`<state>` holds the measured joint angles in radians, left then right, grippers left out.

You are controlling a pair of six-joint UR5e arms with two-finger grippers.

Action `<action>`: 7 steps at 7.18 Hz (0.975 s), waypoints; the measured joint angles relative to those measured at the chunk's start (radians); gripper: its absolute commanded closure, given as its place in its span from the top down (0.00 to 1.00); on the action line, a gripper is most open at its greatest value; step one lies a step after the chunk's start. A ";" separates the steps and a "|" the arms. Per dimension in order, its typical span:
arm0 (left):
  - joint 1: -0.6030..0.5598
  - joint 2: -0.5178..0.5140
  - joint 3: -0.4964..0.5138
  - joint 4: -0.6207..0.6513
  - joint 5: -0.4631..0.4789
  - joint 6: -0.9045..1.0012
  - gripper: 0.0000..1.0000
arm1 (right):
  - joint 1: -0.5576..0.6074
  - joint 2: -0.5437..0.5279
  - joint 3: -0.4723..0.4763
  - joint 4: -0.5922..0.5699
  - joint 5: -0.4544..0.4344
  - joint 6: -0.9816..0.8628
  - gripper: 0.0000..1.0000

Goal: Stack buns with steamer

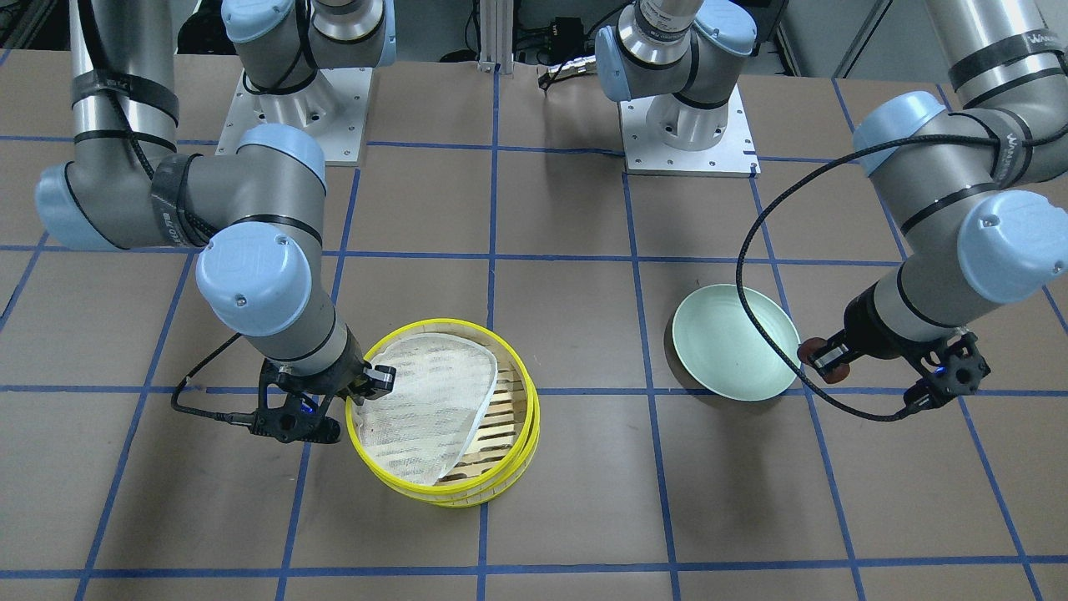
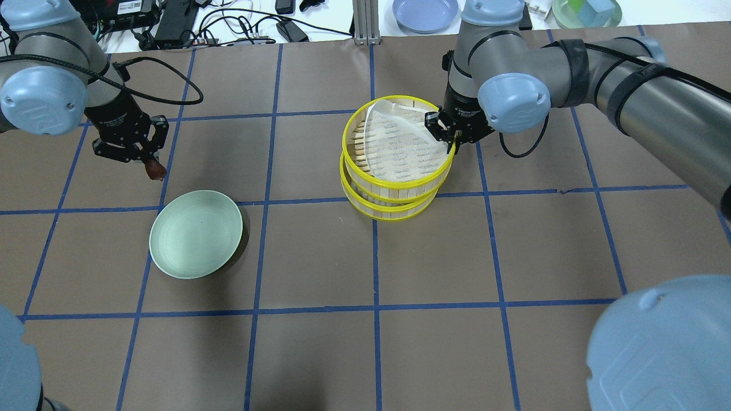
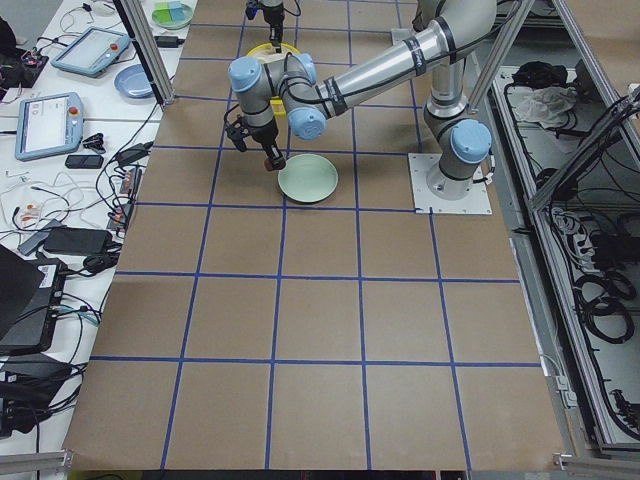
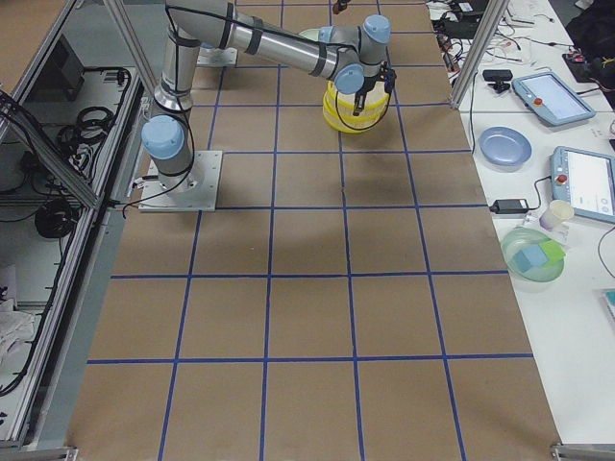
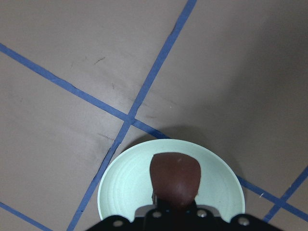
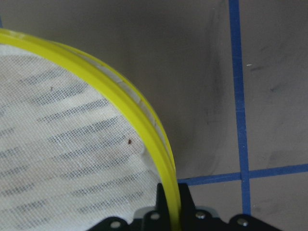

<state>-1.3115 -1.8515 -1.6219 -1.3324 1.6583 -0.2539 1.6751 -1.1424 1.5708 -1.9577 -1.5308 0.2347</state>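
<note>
Two yellow-rimmed steamer tiers sit stacked, the top tier [image 2: 394, 184] slightly offset on the lower tier [image 2: 388, 214]. The white mesh liner [image 2: 400, 145] lies askew in the top tier, baring the slats. My right gripper [image 2: 448, 134] is shut on the top tier's rim [image 6: 130, 110]. My left gripper [image 2: 151, 162] is shut on the dark reddish-brown bun [image 2: 154, 169] and holds it above the table, beside the far edge of the pale green dish [image 2: 196, 234]. The left wrist view shows this bun [image 5: 174, 178] over the dish. The cream-yellow bun is hidden.
The green dish [image 1: 734, 340] holds nothing. Both arm bases [image 1: 688, 125] stand at the robot's side of the table. A blue plate [image 2: 425, 12] and cables lie beyond the far edge. Blue tape lines grid the brown tabletop.
</note>
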 measured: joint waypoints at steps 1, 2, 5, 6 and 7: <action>-0.022 0.025 0.004 -0.007 0.005 0.002 0.00 | 0.001 -0.001 0.000 -0.001 0.000 0.000 0.00; -0.048 0.046 0.005 -0.010 0.006 0.002 0.00 | 0.002 -0.002 0.000 -0.001 0.000 0.000 0.00; -0.085 0.064 0.002 -0.017 0.012 0.002 0.00 | 0.004 -0.001 0.000 -0.015 0.035 -0.010 0.00; -0.087 0.064 0.000 -0.017 0.012 0.002 0.00 | 0.004 0.001 -0.001 -0.018 0.037 -0.014 0.00; -0.088 0.064 -0.002 -0.017 0.011 0.003 0.00 | 0.004 0.003 -0.001 -0.019 0.037 -0.017 0.00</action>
<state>-1.3991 -1.7871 -1.6236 -1.3492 1.6696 -0.2512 1.6789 -1.1398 1.5700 -1.9770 -1.4935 0.2179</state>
